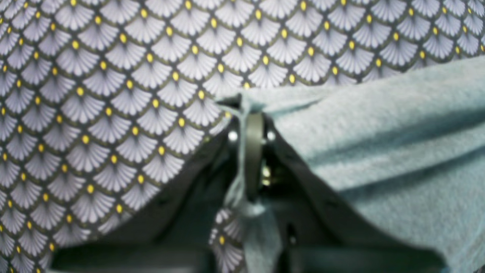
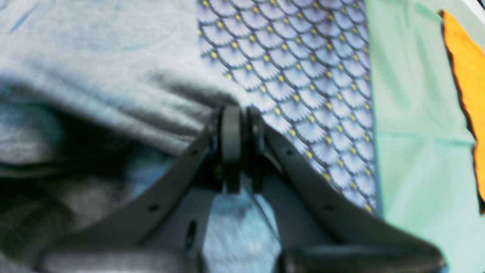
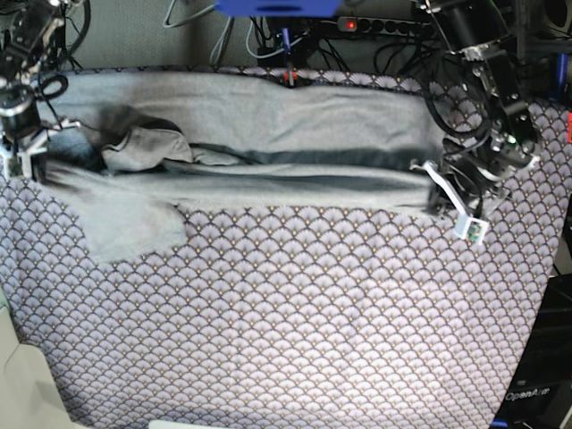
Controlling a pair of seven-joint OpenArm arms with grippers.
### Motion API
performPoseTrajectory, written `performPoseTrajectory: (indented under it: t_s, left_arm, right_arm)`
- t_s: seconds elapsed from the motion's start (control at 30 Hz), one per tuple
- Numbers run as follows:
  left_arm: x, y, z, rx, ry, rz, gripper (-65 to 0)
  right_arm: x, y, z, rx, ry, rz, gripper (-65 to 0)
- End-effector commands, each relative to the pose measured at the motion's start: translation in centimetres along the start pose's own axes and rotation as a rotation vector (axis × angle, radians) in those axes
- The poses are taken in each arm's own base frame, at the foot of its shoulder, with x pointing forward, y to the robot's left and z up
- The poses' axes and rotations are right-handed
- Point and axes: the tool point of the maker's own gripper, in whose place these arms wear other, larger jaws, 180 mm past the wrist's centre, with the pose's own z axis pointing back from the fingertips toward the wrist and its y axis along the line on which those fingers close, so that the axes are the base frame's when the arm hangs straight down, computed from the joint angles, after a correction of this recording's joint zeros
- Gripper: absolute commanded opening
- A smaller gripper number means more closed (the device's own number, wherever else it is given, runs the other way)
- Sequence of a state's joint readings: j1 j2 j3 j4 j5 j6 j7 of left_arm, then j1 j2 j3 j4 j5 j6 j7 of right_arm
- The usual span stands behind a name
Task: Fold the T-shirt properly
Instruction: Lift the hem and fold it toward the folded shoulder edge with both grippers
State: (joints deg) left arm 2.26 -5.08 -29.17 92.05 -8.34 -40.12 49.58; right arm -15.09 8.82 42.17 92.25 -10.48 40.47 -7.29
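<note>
- Across the far half of the table (image 3: 286, 357) your T-shirt (image 3: 295, 134) lies stretched sideways, with a long fold already doubled over along its middle. That reads to me as a lengthwise fold in progress.
- Your left gripper (image 1: 248, 110) is clamped tight on a thin edge of the shirt. The wrist view shows grey fabric pinched between the pads and trailing down past them.
- Your right gripper (image 2: 237, 113) is also clenched. Its tips sit right at the shirt's edge with fabric bunched against them, so I'd say it's pinching that end, though the view is too blurry to show cloth between the pads.
- Why both ends at once? My guess is that holding opposite ends keeps the fold line taut, so the layer comes over straight instead of sagging.
- One sleeve (image 3: 134, 223) hangs loose toward the near side at the right arm's end, and the cloth by that gripper is rumpled. That end will likely need tidying.
- The scallop cloth (image 1: 113, 94) covering the table is just the surface, not part of the job.
- An orange patch (image 2: 466, 76) and a mint-green sheet (image 2: 416, 132) show off the table's edge in the right wrist view.
- Writing: "OpenArm" (image 3: 527, 395) is printed low at the frame's corner in the base view. Nothing is readable on the shirt.
</note>
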Motion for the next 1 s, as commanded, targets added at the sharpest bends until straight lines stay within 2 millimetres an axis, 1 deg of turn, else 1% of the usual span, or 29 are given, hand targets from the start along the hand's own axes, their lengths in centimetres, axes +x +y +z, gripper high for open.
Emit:
performPoseTrajectory:
  t_s: [0.0,0.1,0.13,0.2,0.27,0.4,0.53,0.6,0.67,0.77,0.87,0.97]
  left_arm:
    - [1.7,0.6,0.6,0.017,-0.052,-0.019,-65.0]
    - [2.2,1.1,1.1,0.035,-0.067,-0.02,-65.0]
    - [2.3,1.3,1.3,0.044,-0.073,-0.016,-65.0]
    - [2.5,1.8,1.7,0.059,-0.082,-0.01,-65.0]
    - [2.4,2.1,1.8,0.068,-0.083,-0.003,-65.0]
    - [2.4,2.2,1.8,0.07,-0.083,-0.002,-65.0]
    - [1.3,2.0,1.9,0.066,-0.061,0.002,-65.0]
    - [1.1,2.0,1.9,0.066,-0.056,0.002,-65.0]
    - [0.9,2.1,2.0,0.068,-0.052,0.0,-65.0]
    - [0.2,2.1,2.1,0.071,-0.036,0.001,-65.0]
    - [-0.1,3.3,2.7,0.103,-0.039,0.027,-65.0]
    - [-0.4,4.1,2.9,0.12,-0.038,0.048,-65.0]
  right_arm:
    - [1.4,-1.1,0.5,-0.032,-0.065,0.001,-65.0]
    - [1.4,-2.2,1.8,-0.076,-0.12,-0.021,-65.0]
    - [1.3,-2.3,2.1,-0.08,-0.129,-0.023,-65.0]
    - [0.8,-1.9,2.7,-0.081,-0.137,-0.035,-65.0]
    - [0.8,-1.8,3.2,-0.085,-0.157,-0.041,-65.0]
    - [0.3,-0.9,4.3,-0.072,-0.187,-0.052,-65.0]
    - [-0.2,-0.1,5.3,-0.061,-0.209,-0.063,-65.0]
    - [-0.3,0.0,5.8,-0.058,-0.225,-0.065,-65.0]
    - [-0.4,-0.5,6.4,-0.076,-0.238,-0.065,-65.0]
    - [-0.4,-1.7,7.1,-0.114,-0.255,-0.062,-65.0]
    - [-0.3,-2.9,7.6,-0.145,-0.265,-0.068,-65.0]
    - [-0.3,-3.1,7.9,-0.15,-0.271,-0.083,-65.0]
